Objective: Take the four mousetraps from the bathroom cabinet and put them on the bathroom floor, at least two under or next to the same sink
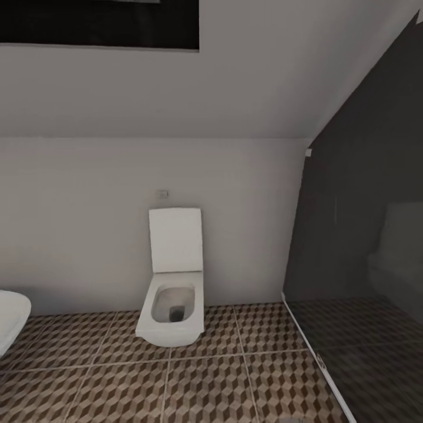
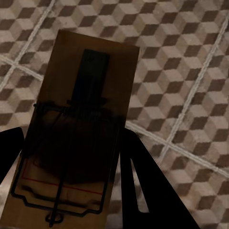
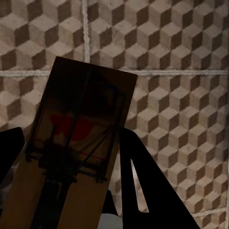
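In the left wrist view a wooden mousetrap (image 2: 78, 119) with dark wire parts sits between the dark fingers (image 2: 143, 191) of my left gripper (image 2: 71, 138), which is shut on it above the cube-patterned bathroom floor (image 2: 186, 71). In the right wrist view my right gripper (image 3: 71, 138) is shut on a second mousetrap (image 3: 81, 129) with a red mark, which hangs over the same tiled bathroom floor (image 3: 181, 76). The head view takes in the bathroom floor (image 1: 205, 382) ahead. The cabinet and the bathroom sink are out of view.
A white toilet (image 1: 173, 294) with its lid up stands against the pale back wall. A dark glass partition (image 1: 364, 235) with a white floor rail closes off the right side. A rounded white fixture (image 1: 9, 320) pokes in at the left edge.
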